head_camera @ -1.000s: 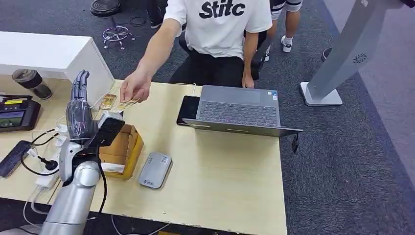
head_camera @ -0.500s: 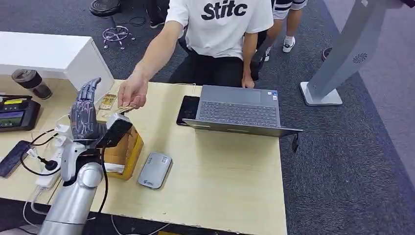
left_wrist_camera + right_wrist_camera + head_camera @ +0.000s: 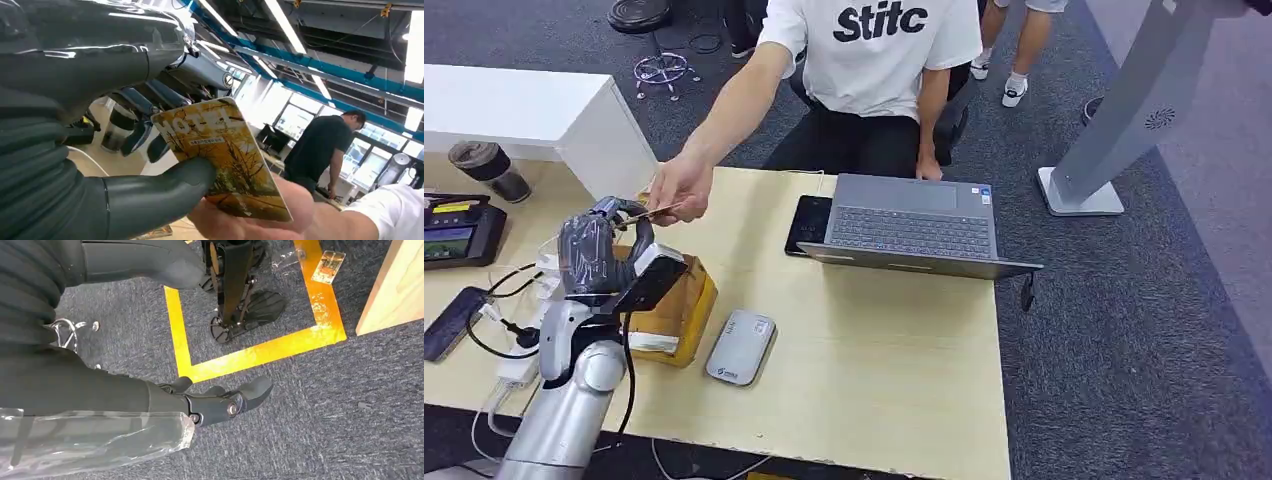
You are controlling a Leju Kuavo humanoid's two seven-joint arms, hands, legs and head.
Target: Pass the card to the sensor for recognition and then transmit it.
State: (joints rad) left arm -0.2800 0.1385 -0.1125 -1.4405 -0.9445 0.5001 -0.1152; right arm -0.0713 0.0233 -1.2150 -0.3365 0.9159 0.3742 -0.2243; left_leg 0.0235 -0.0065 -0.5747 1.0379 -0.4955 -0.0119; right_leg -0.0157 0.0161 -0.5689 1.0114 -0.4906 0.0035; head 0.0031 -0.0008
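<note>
Card (image 3: 225, 155), yellow-gold with an autumn-tree print, carries the word "HOTEL" in large pale letters and a small white label whose text I cannot read. In my left wrist view the left hand (image 3: 90, 150) pinches it: the thick grey thumb (image 3: 160, 192) presses on the printed face while the darker fingers (image 3: 145, 132) curl behind the upper edge. A person's hand (image 3: 255, 215) holds the opposite end of the same card, so both grip it together. In my head view the card (image 3: 656, 212) sits above the far left part of the table (image 3: 874, 360), between the person's hand (image 3: 679, 188) and my left hand (image 3: 602, 250), above a small cardboard box (image 3: 679, 310).

The person's white shirt (image 3: 879, 50) reads "Stitc" in black. A grey reader (image 3: 740, 346) with a small label lies flat on the table just beside the box, well apart from the card. An open laptop (image 3: 914, 225) stands farther right, a dark phone (image 3: 808, 222) touching its left side.

Right hand (image 3: 220, 402) hangs over grey carpet crossed by yellow floor tape (image 3: 260, 352); its fingers are nearly straight and hold nothing.
</note>
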